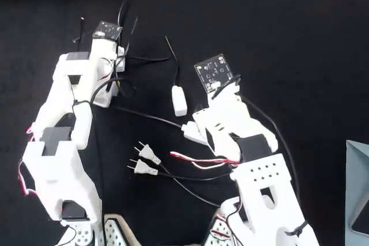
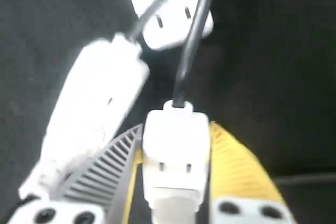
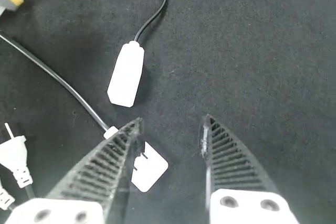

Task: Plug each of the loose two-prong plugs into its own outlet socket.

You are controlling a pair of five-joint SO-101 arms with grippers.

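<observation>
My left gripper is part open around a white outlet socket, its two slots facing the camera and its black cable running away. A second white socket lies just beyond it, next to a longer white cable end. In the high view this gripper is at the left of the black mat. My right gripper is open over the mat, with a white socket lying by one finger. Another white socket lies farther off. Two loose two-prong plugs lie between the arms.
Black cables cross the middle of the black mat, and red and white wires run by the right arm. A grey box stands at the right edge. The far right of the mat is open.
</observation>
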